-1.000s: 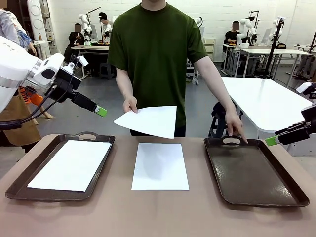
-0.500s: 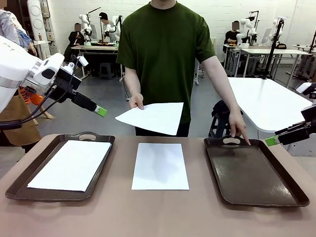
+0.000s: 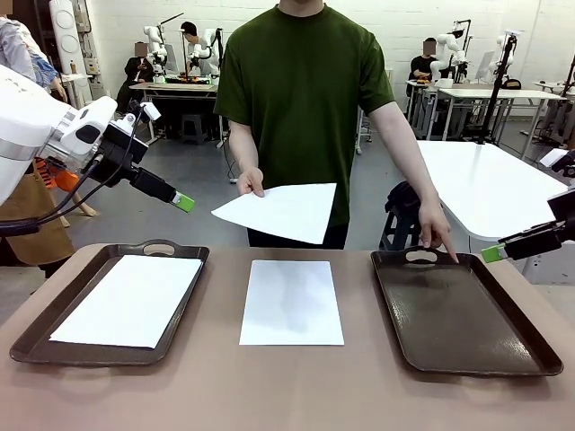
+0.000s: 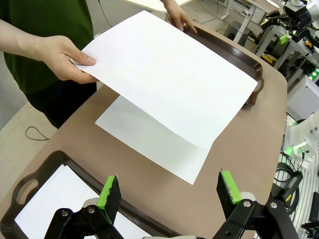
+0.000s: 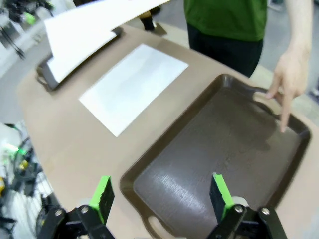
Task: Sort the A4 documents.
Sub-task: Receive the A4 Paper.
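1. The left hand (image 3: 183,202) is released: its two green-padded fingers stand wide apart and grasp nothing. It hangs in the air above and beyond the far end of the left tray (image 3: 27,346).
2. In the left wrist view, the left hand (image 4: 169,189) looks down past the inner rim of that tray toward the middle of the table (image 3: 287,386).
3. The right hand (image 3: 491,254) is also released, with its fingers apart and nothing between them. It hovers off the right side of the table, near the far right corner of the right tray (image 3: 467,314). In its own wrist view, the right hand (image 5: 160,195) looks down into that tray.
4. One A4 document, the tray sheet (image 3: 128,300), lies flat inside the left tray.
5. A second, the centre sheet (image 3: 291,302), lies flat on the table between the two trays and touches neither.
6. A third, the held sheet (image 3: 278,213), is in the air over the far table edge, tilted. The person's holding hand (image 3: 251,183) grips it at one corner.
7. The person's pointing hand (image 3: 434,233) sets a fingertip on the far rim of the right tray, beside the handle cut-out.
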Motion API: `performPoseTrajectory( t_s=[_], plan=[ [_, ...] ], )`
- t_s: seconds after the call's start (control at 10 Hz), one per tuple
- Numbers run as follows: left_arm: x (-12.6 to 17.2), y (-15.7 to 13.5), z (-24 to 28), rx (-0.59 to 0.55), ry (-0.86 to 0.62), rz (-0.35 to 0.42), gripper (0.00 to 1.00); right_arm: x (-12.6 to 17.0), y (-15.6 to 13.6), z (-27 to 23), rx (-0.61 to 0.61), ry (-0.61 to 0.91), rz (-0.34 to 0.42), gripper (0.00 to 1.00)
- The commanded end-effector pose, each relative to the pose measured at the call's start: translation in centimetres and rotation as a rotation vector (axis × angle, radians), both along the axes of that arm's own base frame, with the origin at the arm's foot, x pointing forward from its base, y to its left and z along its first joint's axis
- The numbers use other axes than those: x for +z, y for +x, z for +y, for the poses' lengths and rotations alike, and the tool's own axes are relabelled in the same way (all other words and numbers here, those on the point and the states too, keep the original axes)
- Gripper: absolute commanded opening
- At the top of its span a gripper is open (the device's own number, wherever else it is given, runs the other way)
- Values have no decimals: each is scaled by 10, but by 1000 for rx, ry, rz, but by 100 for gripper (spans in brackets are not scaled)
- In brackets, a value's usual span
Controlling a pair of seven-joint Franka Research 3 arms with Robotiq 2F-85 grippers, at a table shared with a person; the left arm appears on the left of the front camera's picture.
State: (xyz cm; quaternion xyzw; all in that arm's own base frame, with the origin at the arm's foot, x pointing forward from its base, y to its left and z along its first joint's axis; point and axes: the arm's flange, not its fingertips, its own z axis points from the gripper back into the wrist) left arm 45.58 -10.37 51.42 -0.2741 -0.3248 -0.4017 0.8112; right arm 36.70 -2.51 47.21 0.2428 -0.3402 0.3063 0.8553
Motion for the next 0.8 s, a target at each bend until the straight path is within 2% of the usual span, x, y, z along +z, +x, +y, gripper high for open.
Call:
performPoseTrajectory(
  t_s=[0.0,0.1,0.3,0.4,0.7],
  plan=[
    [0,0,0,-3,0,-3,100,-5,22,23,-33,289,170,100],
    [0,0,0,-3,0,-3,100,-6,27,40,-50,410,241,100],
    [0,0,0,-3,0,-3,100,-6,36,73,-85,545,337,100],
    [0,0,0,-3,0,-3,100,-8,45,92,-94,620,408,100],
    [0,0,0,-3,0,-3,100,-28,67,150,-96,704,602,100]
  ],
)
